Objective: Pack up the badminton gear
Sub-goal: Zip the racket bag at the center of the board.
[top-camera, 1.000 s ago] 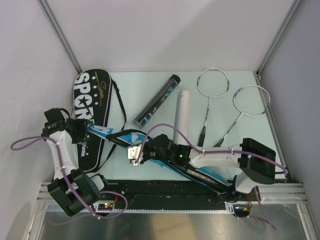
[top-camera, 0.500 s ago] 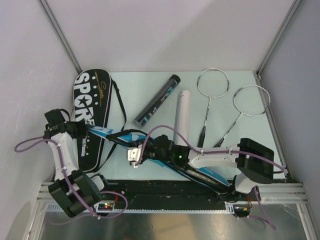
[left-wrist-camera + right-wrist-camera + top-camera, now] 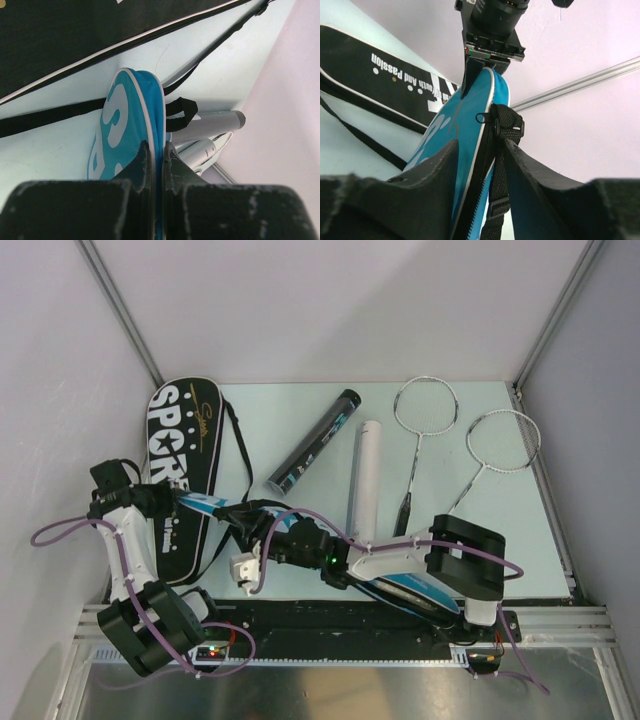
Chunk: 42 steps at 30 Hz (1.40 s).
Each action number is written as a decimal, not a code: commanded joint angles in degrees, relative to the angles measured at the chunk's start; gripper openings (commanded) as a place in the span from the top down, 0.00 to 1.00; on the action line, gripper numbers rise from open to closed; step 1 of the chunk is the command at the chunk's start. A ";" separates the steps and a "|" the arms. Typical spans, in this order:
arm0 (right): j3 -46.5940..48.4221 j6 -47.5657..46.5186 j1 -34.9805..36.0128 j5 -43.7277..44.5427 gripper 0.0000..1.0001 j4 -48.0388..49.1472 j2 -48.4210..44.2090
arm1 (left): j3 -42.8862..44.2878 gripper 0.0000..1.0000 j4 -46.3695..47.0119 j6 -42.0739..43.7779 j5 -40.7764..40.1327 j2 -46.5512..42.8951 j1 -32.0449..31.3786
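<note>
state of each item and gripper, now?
left gripper, shut on blue cover
right gripper, partly open around blue cover's edge and strap
blue cover, held on edge by left gripper
black cover, lying flat
black tube, on its side
white tube, on its side
left racket, flat, uncovered
right racket, flat, uncovered

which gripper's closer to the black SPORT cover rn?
Left. The left gripper sits over the black cover, clamping the blue cover; the right gripper is off to its right, toward the front.
</note>
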 commanded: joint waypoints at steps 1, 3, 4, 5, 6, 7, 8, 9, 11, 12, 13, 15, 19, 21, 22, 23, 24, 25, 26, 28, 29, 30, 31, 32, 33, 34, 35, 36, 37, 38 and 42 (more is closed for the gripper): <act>3.82 -4.75 0.51 1.66 0.58 7.41 2.04 | -1.27 1.00 -1.85 -1.57 1.76 -0.25 -0.04; 4.41 -4.85 0.57 1.28 0.60 7.43 2.47 | -1.15 1.00 -1.81 -1.65 1.85 -0.27 -0.09; 4.70 -4.87 0.58 1.22 0.61 7.39 2.76 | -1.12 1.00 -1.79 -1.72 1.99 -0.27 -0.06; 4.98 -4.88 0.54 1.18 0.62 7.33 2.99 | -1.15 1.00 -1.82 -1.76 2.14 -0.27 -0.05; 5.16 -4.88 0.56 0.29 0.63 7.43 3.24 | -1.20 1.00 -1.84 -1.87 2.26 -0.32 -0.09; 5.29 -4.79 0.58 -0.33 0.63 7.74 3.54 | -1.14 1.00 -1.85 -1.92 2.37 -0.34 -0.07; 5.54 -4.71 0.63 -0.69 0.63 7.94 3.87 | -1.12 1.00 -1.85 -1.95 2.42 -0.44 -0.10; 6.01 -4.75 0.65 -0.82 0.63 8.00 4.25 | -1.10 1.00 -1.85 -1.96 2.40 -0.49 -0.03; 6.70 -4.65 0.67 -0.77 0.63 8.79 5.15 | -0.91 1.00 -1.90 -1.95 2.46 -0.52 0.03; 6.90 -4.59 0.63 -0.73 0.63 9.08 5.42 | -0.78 1.00 -1.88 -1.87 2.68 -0.40 0.04; 7.04 -4.52 0.61 -0.63 0.64 9.19 5.51 | -0.67 1.00 -1.87 -1.79 2.84 -0.34 0.04; 7.22 -4.26 0.48 -0.70 0.67 8.78 5.51 | -0.81 1.00 -1.88 -1.88 2.83 -0.33 0.05; 7.25 -4.31 0.22 -0.84 0.80 8.25 5.42 | -0.97 1.00 -1.86 -1.83 2.86 -0.39 0.05; 7.22 -4.30 0.17 -0.91 0.84 8.22 5.45 | -0.95 1.00 -1.92 -1.74 2.90 -0.43 0.05; 7.25 -4.24 0.16 -1.11 0.85 8.14 5.43 | -0.88 1.00 -1.93 -1.68 2.95 -0.40 0.00; 7.22 -4.03 0.15 -1.30 0.84 8.05 5.34 | -0.85 1.00 -1.89 -1.61 2.98 -0.33 -0.02; 7.20 -3.89 0.06 -1.57 0.83 8.01 5.34 | -0.75 1.00 -1.92 -1.53 2.94 -0.26 0.01; 7.20 -3.86 -0.03 -1.75 0.80 7.99 5.29 | -0.70 1.00 -1.89 -1.44 2.88 -0.22 0.03; 7.02 -3.84 -0.07 -1.97 0.77 8.07 5.27 | -0.67 1.00 -1.87 -1.44 2.94 -0.25 0.04; 6.53 -4.01 -0.10 -2.62 0.73 8.24 5.14 | -0.65 1.00 -1.93 -1.42 3.12 -0.31 0.02; 6.20 -4.23 -0.15 -3.02 0.72 8.10 5.06 | -0.69 1.00 -1.93 -1.52 3.50 -0.34 0.03; 5.77 -4.33 -0.13 -3.44 0.72 7.82 5.02 | -0.63 1.00 -1.90 -1.57 3.87 -0.26 0.00; 5.47 -4.57 -0.08 -3.65 0.71 7.76 5.05 | -0.55 1.00 -1.92 -1.51 4.22 -0.13 0.02; 5.14 -4.81 -0.01 -3.71 0.69 8.26 5.28 | -0.29 1.00 -1.89 -1.21 4.40 0.02 0.03; 4.89 -5.33 0.07 -3.65 0.69 9.08 5.57 | -0.16 1.00 -1.92 -1.07 4.67 0.22 0.08; 4.76 -6.21 0.15 -3.49 0.68 9.80 5.98 | -0.18 1.00 -1.93 -1.04 4.93 0.28 0.11; 4.66 -7.04 0.28 -3.37 0.68 10.64 6.32 | -0.41 1.00 -1.94 -1.28 5.20 0.09 0.12; 4.60 -7.94 0.30 -3.31 0.68 11.24 6.66 | -0.62 1.00 -1.94 -1.59 5.42 -0.09 0.13; 4.62 -8.61 0.40 -3.27 0.68 11.93 6.88 | -0.85 1.00 -1.90 -1.91 5.40 -0.36 0.13; 4.59 -9.12 0.36 -3.35 0.68 12.28 6.99 | -0.92 1.00 -1.88 -2.12 5.34 -0.53 0.13; 4.62 -9.99 0.10 -3.24 0.73 11.28 6.74 | -0.52 1.00 -1.89 -3.09 5.64 -1.01 0.10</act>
